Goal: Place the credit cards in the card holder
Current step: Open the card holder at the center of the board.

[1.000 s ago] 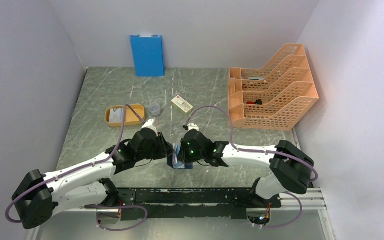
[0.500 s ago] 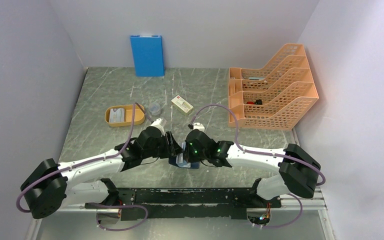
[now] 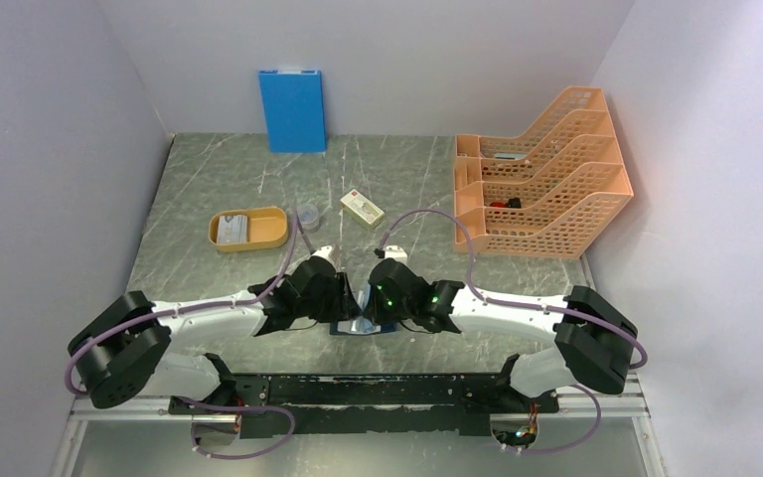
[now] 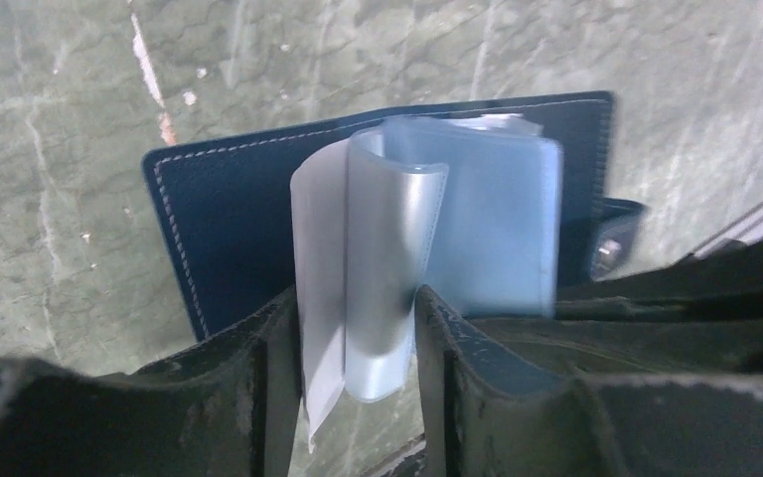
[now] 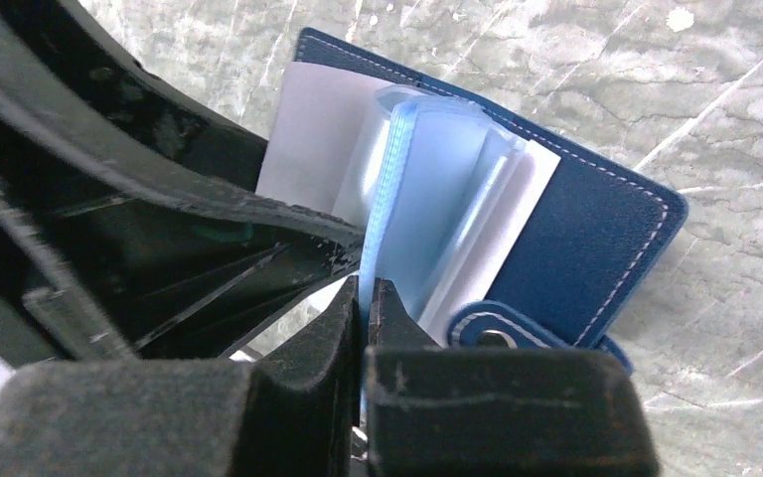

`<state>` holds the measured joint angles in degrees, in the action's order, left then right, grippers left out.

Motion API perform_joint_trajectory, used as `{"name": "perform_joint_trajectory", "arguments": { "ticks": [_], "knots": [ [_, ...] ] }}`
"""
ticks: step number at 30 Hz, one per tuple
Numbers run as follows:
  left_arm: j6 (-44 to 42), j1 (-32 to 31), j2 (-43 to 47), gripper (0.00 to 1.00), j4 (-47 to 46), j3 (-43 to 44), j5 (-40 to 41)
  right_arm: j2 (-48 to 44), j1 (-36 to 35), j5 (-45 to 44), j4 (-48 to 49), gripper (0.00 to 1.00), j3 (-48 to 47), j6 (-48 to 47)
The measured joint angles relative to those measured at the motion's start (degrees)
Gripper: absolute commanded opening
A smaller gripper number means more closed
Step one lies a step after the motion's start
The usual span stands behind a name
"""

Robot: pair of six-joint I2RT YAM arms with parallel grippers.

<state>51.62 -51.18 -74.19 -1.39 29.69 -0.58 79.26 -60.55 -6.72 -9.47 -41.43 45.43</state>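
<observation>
Card holder [image 4: 219, 199] between low inward-angled arms [image 3: 209, 316]

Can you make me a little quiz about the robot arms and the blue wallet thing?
1. True or false: the card holder is folded shut.
2. Pick one. What is the right gripper pinching? A: a spoon. B: a clear blue sleeve of the card holder. C: nothing at all.
3. In one word: what colour is the oval tray?

Key: 1 false, it lies open. 2 B. 3 orange.
</observation>
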Motion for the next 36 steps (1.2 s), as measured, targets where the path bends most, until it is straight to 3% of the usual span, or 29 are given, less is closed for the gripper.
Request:
{"name": "perform_joint_trajectory", "arguments": {
  "ticks": [7, 19, 27, 36],
  "knots": [
    [-0.72, -0.59, -4.09, 0.28, 3.13, 1.03, 3.41, -1.25, 0.0, -0.39, -0.07, 0.0, 0.83, 0.04],
    [-0.61, -1.07, -5.95, 0.19, 5.29, 2.69, 7.3, -1.64, 0.0, -4.26, -2.03, 0.0, 3.02, 2.29],
    [0.11, -1.18, -5.86, 0.21, 6.99, 3.34, 9.62, -1.53, 0.0, -6.03, -2.93, 0.0, 4.59, 4.09],
    [0.02, -1.16, -3.34, 0.33, 14.08, 3.58, 14.58, -1.09, 0.0, -6.86, -5.49, 0.0, 4.48, 3.54]
  ]
}}
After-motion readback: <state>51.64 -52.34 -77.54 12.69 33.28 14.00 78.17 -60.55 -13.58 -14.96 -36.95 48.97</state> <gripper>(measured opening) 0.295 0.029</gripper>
